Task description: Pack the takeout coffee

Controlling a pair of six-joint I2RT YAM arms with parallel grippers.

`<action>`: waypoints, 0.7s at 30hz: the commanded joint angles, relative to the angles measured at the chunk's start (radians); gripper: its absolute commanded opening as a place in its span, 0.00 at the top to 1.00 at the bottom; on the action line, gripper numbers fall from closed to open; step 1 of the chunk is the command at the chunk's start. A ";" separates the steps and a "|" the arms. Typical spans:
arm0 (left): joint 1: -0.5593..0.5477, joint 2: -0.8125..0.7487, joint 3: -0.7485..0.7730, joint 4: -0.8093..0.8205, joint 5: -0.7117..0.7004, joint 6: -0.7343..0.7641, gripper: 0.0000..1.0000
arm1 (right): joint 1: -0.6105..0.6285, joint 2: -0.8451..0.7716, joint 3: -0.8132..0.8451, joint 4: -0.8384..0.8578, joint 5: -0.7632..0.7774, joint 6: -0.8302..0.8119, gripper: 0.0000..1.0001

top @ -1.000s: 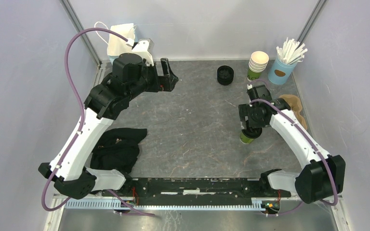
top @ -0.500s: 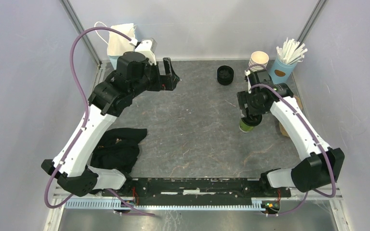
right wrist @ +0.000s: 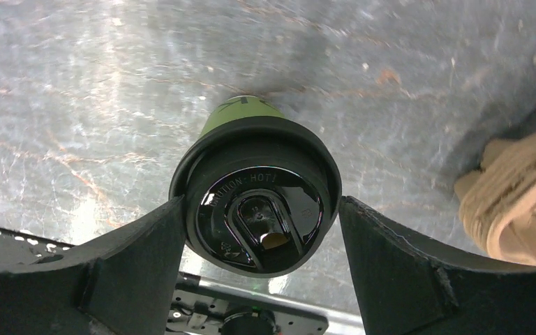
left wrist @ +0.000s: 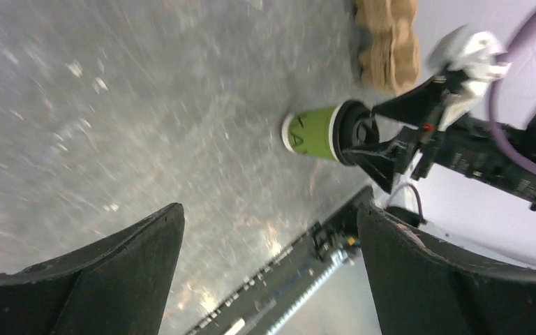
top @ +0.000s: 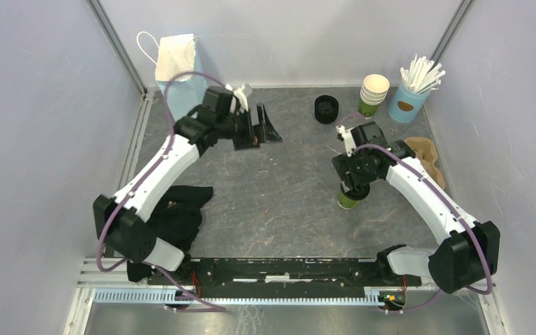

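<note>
one green paper cup [right wrist: 241, 115] with a glossy round black lid [right wrist: 216, 167], right of centre on the grey mottled desk [top: 279, 188]; right claw [right wrist: 258, 213] clamps it at the lid rim; left claw [left wrist: 269, 209] spread wide, empty; one stack of lidless cups [top: 374, 91]; one brown pulp carrier [top: 427, 155]

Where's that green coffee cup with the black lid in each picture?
Top external: green coffee cup right of centre.
Left wrist: above centre, toward the right.
Right wrist: dead centre, lid facing the camera.
Shared landmark: the brown cardboard nearby.
</note>
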 commanded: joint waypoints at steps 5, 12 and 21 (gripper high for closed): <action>-0.012 0.140 -0.293 0.528 0.423 -0.369 0.00 | 0.182 -0.050 -0.039 0.144 0.007 -0.088 0.13; -0.134 0.402 -0.172 0.608 0.531 -0.302 0.00 | 0.214 -0.050 -0.056 0.149 0.008 -0.093 0.12; -0.228 0.587 -0.062 0.718 0.614 -0.300 0.00 | 0.219 -0.037 -0.051 0.143 0.003 -0.116 0.13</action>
